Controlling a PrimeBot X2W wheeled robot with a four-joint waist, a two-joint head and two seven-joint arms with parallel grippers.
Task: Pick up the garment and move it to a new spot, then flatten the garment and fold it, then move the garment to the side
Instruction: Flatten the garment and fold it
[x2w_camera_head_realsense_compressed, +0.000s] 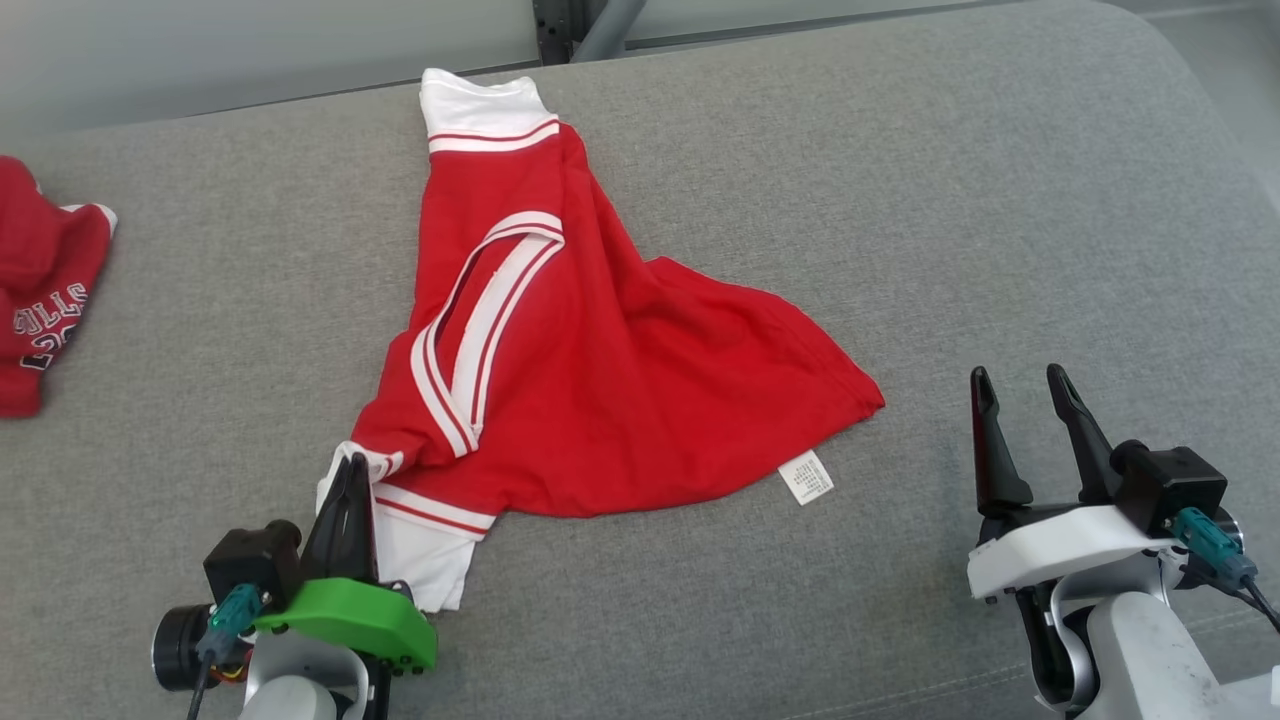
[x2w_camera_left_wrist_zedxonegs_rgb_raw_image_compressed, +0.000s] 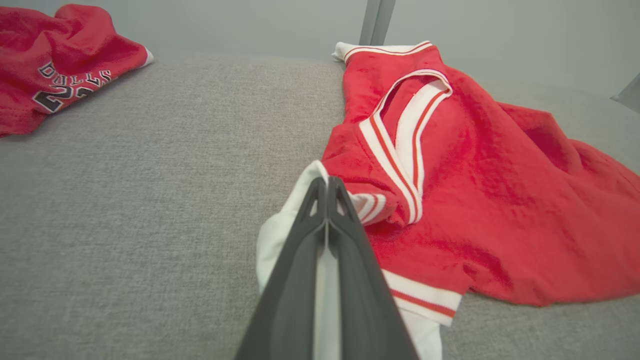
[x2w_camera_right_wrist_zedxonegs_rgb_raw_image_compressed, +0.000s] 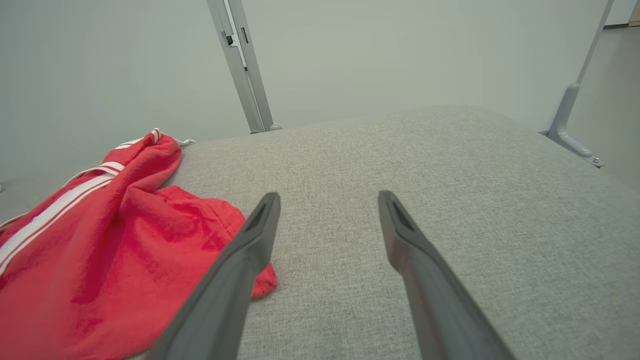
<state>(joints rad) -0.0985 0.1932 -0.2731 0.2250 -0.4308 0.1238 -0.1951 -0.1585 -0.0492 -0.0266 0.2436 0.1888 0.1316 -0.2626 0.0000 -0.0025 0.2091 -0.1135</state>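
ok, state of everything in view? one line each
red garment, on the cushion, rumpled, not flattened or folded
care label, sticking out from the near hem
left tool, shut on the red garment's white near corner
right tool, open, empty, right of the red garment, apart from it
Bulls garment, crumpled at the far left
grey cushion, bare on the right side

The red garment (x2w_camera_head_realsense_compressed: 600, 400), trimmed in white-and-red stripes, lies rumpled across the middle of the grey cushion (x2w_camera_head_realsense_compressed: 950, 200), one white end at the cushion's far edge.
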